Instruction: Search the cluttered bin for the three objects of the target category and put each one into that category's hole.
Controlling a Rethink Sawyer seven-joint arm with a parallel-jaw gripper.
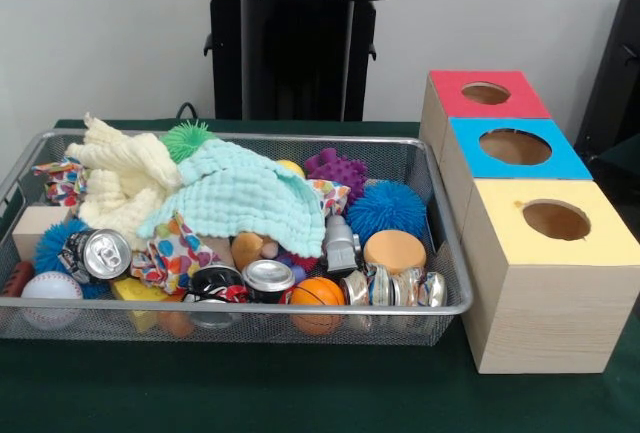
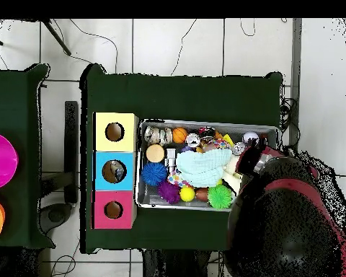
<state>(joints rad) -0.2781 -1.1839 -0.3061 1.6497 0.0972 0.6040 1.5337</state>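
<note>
The wire mesh bin (image 1: 446, 243) is full of clutter and shows in the overhead view (image 2: 205, 122) too. One wrinkly see-through bottle (image 1: 395, 288) lies on its side against the bin's front right rim; it also shows from above (image 2: 158, 135). The other bottles are hidden. The red-topped box's hole (image 1: 486, 93) is at the far end of the row of boxes, and from above it (image 2: 113, 210) is the lowest one. My arm (image 2: 277, 216) hangs over one end of the bin in the overhead view. My gripper shows only in the overhead view.
A mint cloth (image 1: 240, 193) and a cream cloth (image 1: 120, 178) cover much of the bin. Silver cans (image 1: 100, 253) (image 1: 268, 275), balls and spiky toys lie around them. The blue-topped box (image 1: 515, 146) and the yellow-topped box (image 1: 556, 220) stand beside the red one.
</note>
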